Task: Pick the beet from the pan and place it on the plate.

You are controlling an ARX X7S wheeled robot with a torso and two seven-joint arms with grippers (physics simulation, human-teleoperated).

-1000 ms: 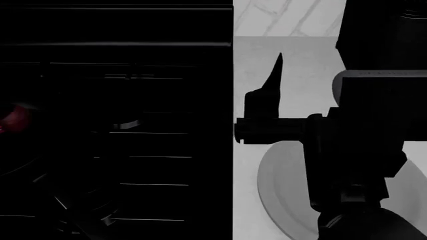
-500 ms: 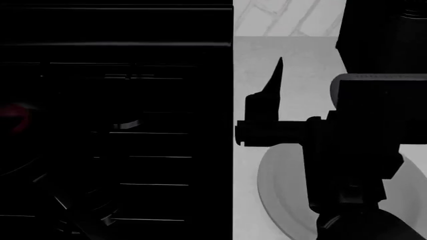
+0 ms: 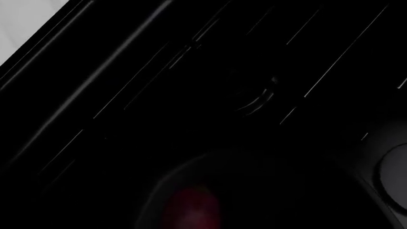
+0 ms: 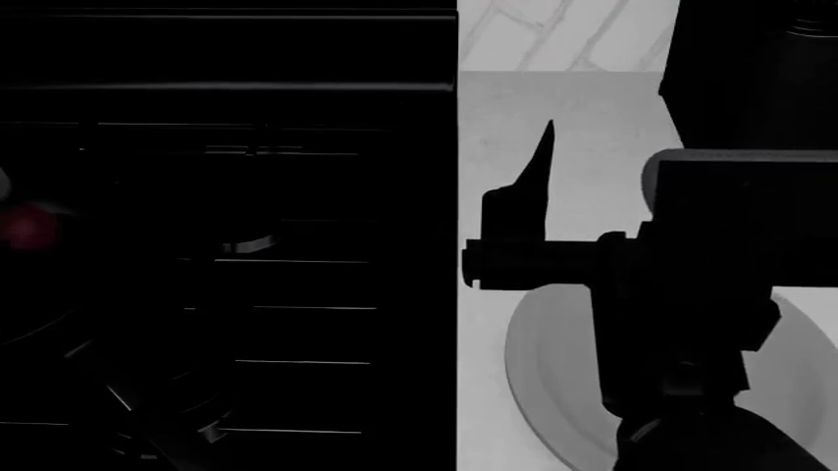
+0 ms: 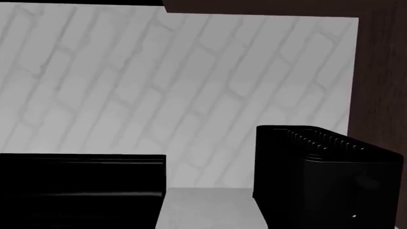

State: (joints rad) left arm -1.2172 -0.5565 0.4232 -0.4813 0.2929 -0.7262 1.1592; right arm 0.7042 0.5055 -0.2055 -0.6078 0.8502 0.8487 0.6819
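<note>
Two arms to track, op, & only one shows well. Your right arm (image 4: 681, 324) is a black silhouette over the light grey counter (image 4: 590, 128) in the head view, covering much of the plate (image 4: 550, 363). One pointed finger (image 4: 540, 157) sticks up toward the back wall; can't see a second one, so can't tell if the right jaws are released or clenched. Nothing visible on the bare part of the plate.

Beet (image 4: 26, 228) sits at the far left edge of the head view, a dim red-purple blob on the black stove (image 4: 262, 196), well apart from the plate. Left wrist cam shows the beet (image 3: 190, 210) inside the pan (image 3: 159, 186), whose faint curved rim wraps round it. Pan is nearly lost against the stove; thin pale grate lines run across the dark. Left jaws don't show in any view, so no word on them. Pale round shape (image 3: 395, 167) at the edge of the left wrist cam, too cut off to ID.

Right wrist cam faces a grey brick-pattern wall (image 5: 159, 86), w/ a black ribbed box (image 5: 324, 176) on the counter below it & a dark brown panel (image 5: 381, 71) beside.
</note>
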